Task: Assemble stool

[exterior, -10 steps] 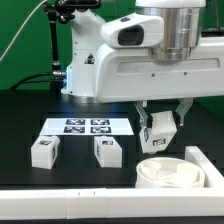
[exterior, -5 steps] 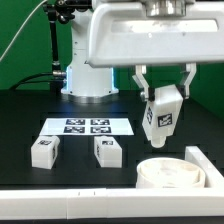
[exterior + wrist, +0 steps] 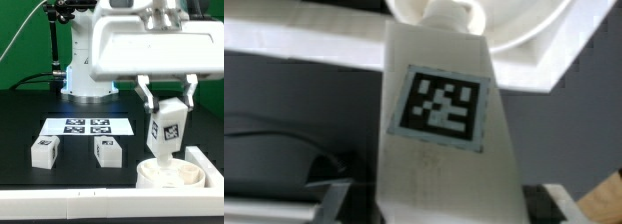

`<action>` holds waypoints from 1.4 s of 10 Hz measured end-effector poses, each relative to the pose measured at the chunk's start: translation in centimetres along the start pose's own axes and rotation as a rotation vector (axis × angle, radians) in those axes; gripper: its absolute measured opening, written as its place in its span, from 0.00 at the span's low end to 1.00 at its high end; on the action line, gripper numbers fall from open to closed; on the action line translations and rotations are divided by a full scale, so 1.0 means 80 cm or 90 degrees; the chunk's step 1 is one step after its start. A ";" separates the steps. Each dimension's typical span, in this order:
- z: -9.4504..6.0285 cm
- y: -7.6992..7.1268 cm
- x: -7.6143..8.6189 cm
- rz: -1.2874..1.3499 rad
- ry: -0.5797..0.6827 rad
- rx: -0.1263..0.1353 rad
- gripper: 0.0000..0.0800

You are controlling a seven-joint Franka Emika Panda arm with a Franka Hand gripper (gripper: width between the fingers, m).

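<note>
My gripper (image 3: 165, 103) is shut on a white stool leg (image 3: 166, 133) with a black-and-white tag. It holds the leg nearly upright with the lower end on or just above the round white seat (image 3: 170, 174) at the front right. In the wrist view the leg (image 3: 441, 120) fills the middle between my fingers (image 3: 336, 196) and reaches down to the seat (image 3: 518, 25). Two more tagged legs lie on the black table: one at the exterior view's left (image 3: 44, 151), one in the middle (image 3: 107, 151).
The marker board (image 3: 87, 126) lies flat behind the two loose legs. White border rails run along the table's front (image 3: 60, 194) and by the seat at the right (image 3: 205, 165). The arm's white base (image 3: 90, 70) stands at the back.
My gripper has carried the leg up, to the exterior view's right and down toward the seat. The leg has swung from tilted to nearly upright. The loose legs have not moved.
</note>
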State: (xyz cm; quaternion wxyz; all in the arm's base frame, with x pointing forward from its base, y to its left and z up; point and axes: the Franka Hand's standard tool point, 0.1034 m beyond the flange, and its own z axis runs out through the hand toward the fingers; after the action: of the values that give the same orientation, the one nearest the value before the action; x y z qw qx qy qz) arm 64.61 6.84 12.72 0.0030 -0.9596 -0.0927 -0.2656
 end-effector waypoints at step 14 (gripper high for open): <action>0.024 -0.022 0.002 -0.138 0.029 0.002 0.41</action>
State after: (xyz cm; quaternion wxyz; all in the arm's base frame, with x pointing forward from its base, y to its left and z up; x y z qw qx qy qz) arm 65.44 8.72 11.07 -0.0223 -0.9377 -0.1964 -0.2857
